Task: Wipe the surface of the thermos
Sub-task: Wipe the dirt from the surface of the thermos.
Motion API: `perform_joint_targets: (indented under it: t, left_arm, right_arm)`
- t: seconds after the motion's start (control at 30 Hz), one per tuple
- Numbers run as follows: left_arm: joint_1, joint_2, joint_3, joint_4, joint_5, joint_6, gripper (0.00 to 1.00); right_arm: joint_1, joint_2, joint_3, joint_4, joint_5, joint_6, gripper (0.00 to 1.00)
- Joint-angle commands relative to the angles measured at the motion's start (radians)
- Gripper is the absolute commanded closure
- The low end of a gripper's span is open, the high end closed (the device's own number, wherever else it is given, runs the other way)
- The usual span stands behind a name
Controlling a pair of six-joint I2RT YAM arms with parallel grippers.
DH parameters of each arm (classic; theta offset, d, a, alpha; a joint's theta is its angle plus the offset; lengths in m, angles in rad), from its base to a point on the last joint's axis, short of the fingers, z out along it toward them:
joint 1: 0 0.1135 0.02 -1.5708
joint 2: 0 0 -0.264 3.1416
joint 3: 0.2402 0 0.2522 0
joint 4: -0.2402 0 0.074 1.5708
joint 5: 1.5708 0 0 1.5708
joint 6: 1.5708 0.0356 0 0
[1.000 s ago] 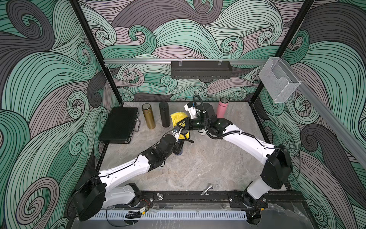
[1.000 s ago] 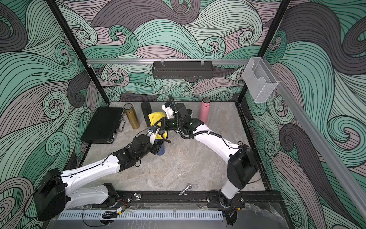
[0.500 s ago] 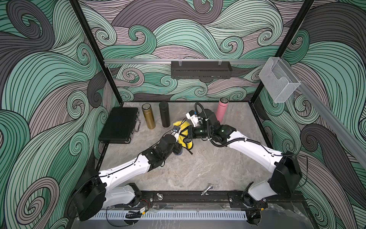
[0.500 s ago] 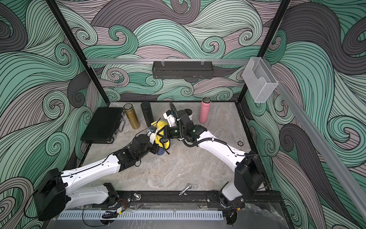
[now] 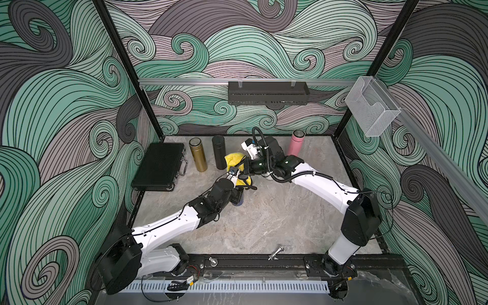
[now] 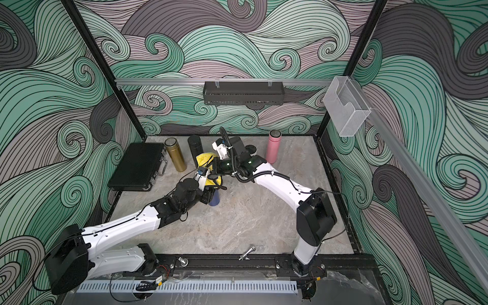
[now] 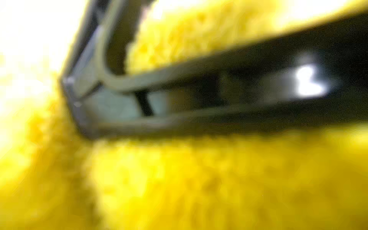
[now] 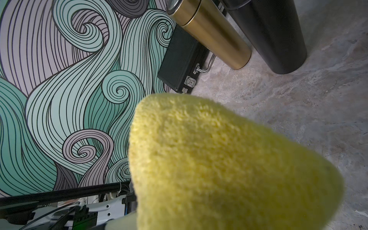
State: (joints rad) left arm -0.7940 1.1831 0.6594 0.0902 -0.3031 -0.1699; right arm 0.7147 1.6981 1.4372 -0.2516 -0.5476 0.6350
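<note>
Marbled tabletop (image 5: 264, 216): work zone centre-rear. Yellow terry cloth (image 5: 233, 159), soft, nappy, draped over blue thermos (image 5: 239, 203); only its smooth round base shows. Long axis appears about upright, base end down. L gripper (image 5: 237, 196) clamped on thermos body. R gripper (image 5: 246, 173), just above, jaws closed, pinching cloth.

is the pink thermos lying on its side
No, the pink thermos stands upright, with its cap end on top.
</note>
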Motion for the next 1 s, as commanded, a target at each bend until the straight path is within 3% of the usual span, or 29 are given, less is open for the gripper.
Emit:
perform_joint_targets:
  t: [0.0, 0.37, 0.73, 0.97]
  left_arm:
    - [-0.001, -0.003, 0.021, 0.056, -0.003, 0.0, 0.53]
    - [0.003, -0.003, 0.017, 0.055, 0.004, -0.002, 0.53]
    - [0.003, 0.002, 0.016, 0.066, 0.042, 0.0, 0.54]
    - [0.003, 0.012, 0.017, 0.075, 0.027, 0.0, 0.53]
  right_arm:
    - [0.012, -0.062, -0.065, 0.026, -0.021, 0.013, 1.0]
    - [0.036, -0.226, -0.258, 0.03, 0.026, 0.037, 1.0]
    - [-0.009, -0.037, 0.017, 0.003, 0.006, -0.014, 1.0]
    - [0.002, -0.066, -0.053, 0.034, -0.017, 0.02, 1.0]
